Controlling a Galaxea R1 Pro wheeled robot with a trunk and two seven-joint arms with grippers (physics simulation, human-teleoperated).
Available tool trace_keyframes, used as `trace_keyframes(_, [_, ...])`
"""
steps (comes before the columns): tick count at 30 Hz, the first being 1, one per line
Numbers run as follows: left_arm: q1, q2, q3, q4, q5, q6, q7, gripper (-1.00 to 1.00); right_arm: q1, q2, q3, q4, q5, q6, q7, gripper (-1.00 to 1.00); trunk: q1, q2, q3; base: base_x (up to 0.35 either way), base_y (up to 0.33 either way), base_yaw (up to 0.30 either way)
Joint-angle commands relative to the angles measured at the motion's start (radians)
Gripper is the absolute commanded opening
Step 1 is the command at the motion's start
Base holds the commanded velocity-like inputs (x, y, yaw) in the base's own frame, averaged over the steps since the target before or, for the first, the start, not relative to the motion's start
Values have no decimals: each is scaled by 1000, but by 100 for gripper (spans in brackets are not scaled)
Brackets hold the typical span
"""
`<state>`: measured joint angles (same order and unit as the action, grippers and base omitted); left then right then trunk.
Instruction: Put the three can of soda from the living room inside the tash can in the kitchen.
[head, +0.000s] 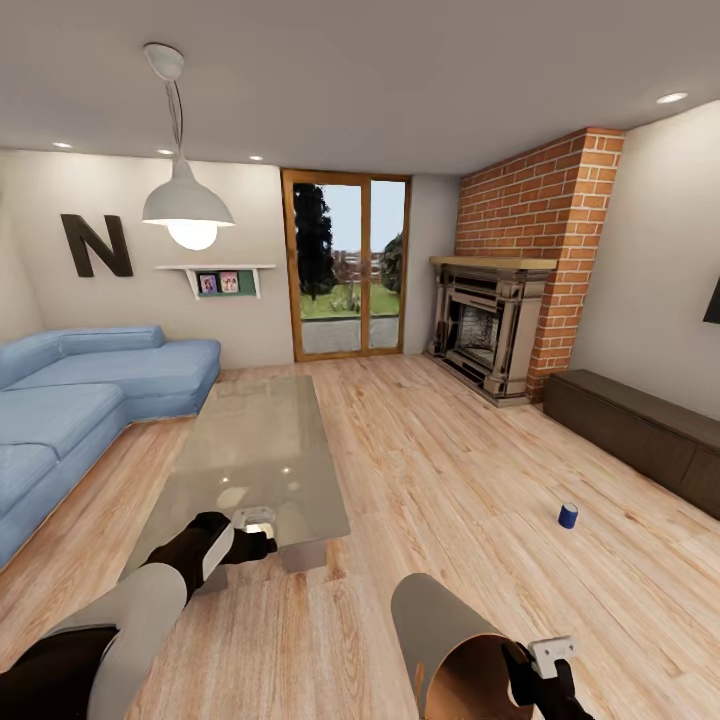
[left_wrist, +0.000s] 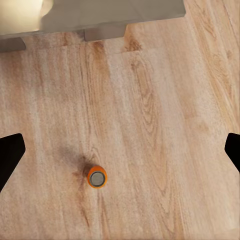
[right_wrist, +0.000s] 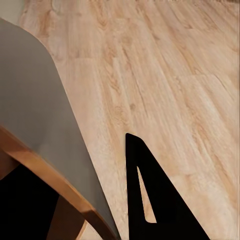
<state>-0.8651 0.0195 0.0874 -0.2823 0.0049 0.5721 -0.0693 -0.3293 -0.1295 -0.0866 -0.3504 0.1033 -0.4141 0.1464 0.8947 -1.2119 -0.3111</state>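
Standing below left pincer (left_wrist: 120, 150): orange can (left_wrist: 97, 176)

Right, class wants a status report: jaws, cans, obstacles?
Left gripper open above orange can. Right gripper holding trash can. Blue can standing on floor. Nothing obstructing.

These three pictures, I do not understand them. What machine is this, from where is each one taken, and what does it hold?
It is a simulated two-armed robot in a living room. The large picture is from its head: the left claw hangs by the glossy low table, and a dark blue soda can stands on the wood floor. The right claw grips the rim of the tilted grey trash can; the right wrist camera shows that bin close up. The left wrist camera looks down at an orange soda can on the floor, between open fingers.
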Motion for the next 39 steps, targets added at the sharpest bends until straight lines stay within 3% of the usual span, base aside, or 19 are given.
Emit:
trace_keyframes(1, [0, 0, 0, 0, 0, 0, 0, 100, 0, -1, -5, -4, -3, 0, 6, -100, 0, 0, 0, 0, 0, 0])
trace_keyframes(10, [0, -1, 0, 0, 0, 0, 0, 100, -11, -22, -13, -48, -11, 37, 42, -100, 0, 0, 0, 0, 0, 0])
trace_keyframes(15, [0, -1, 0, 0, 0, 0, 0, 100, -73, -28, -14, -135, -13, 217, 55, -100, 0, 0, 0, 0, 0, 0])
trace_keyframes(18, [0, -1, 0, 0, 0, 0, 0, 100, -109, -30, -20, -248, -20, 342, 63, -100, 0, 0, 0, 0, 0, 0])
trace_keyframes(21, [0, -1, 0, 0, 0, 0, 1, 100, -132, -34, -64, -363, -56, 493, 108, -100, 0, 0, 0, 0, 0, 0])
trace_keyframes(22, [0, -1, 0, 0, -1, -1, 2, 100, -153, -45, -115, -439, -91, 623, 172, -100, 0, 0, 0, 0, 0, 0])
trace_keyframes(23, [0, -2, -1, 0, -1, -2, 2, 100, -165, -56, -157, -470, -114, 706, 214, -100, 0, 0, 0, 0, 0, 0])
trace_keyframes(26, [0, -2, -1, 0, -4, -3, 4, 100, -197, -82, -240, -512, -140, 881, 252, -100, 0, 0, 0, 0, 0, 0])
trace_keyframes(28, [1, -3, -2, 0, -5, -3, 4, 100, -210, -89, -249, -519, -142, 922, 251, -100, 0, 0, 0, 0, 0, 0])
trace_keyframes(30, [3, -4, -4, 0, -6, -7, 5, 100, -221, -97, -247, -525, -126, 977, 248, -100, 0, 0, 0, 0, 0, 0])
trace_keyframes(31, [7, -5, -4, 0, -6, -10, 6, 100, -226, -98, -237, -527, -98, 998, 248, -100, 0, 0, 0, 0, 0, 0])
trace_keyframes(35, [30, 6, -8, -22, -8, -32, -15, 100, -245, -76, -208, -539, -38, 1006, 238, -100, 0, 0, 0, 0, 0, 0])
trace_keyframes(39, [52, 6, -8, -24, -8, -55, -15, 100, -265, -55, -181, -558, -3, 1019, 238, -100, 0, 0, 0, 0, 0, 0])
